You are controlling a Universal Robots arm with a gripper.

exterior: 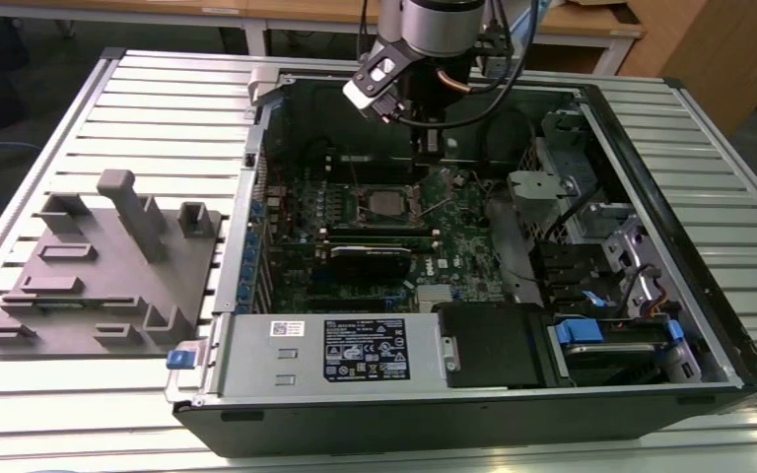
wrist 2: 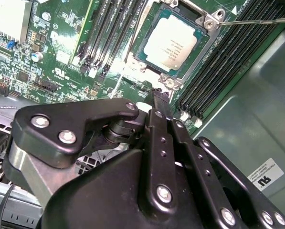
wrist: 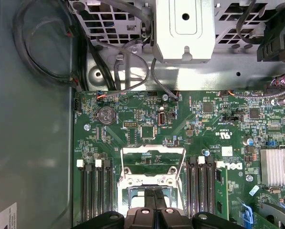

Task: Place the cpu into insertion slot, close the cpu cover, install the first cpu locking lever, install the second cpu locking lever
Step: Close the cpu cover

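Cpu [wrist 2: 173, 45], flat dull-silver square, sits in the metal-rimmed insertion slot [wrist 2: 168, 82]

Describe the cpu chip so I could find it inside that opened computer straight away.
Start at the open computer case on the slatted table and look down at the green board inside. Between two banks of long black slots lies the cpu: a small flat square, the only one with a plain, dull silver top.
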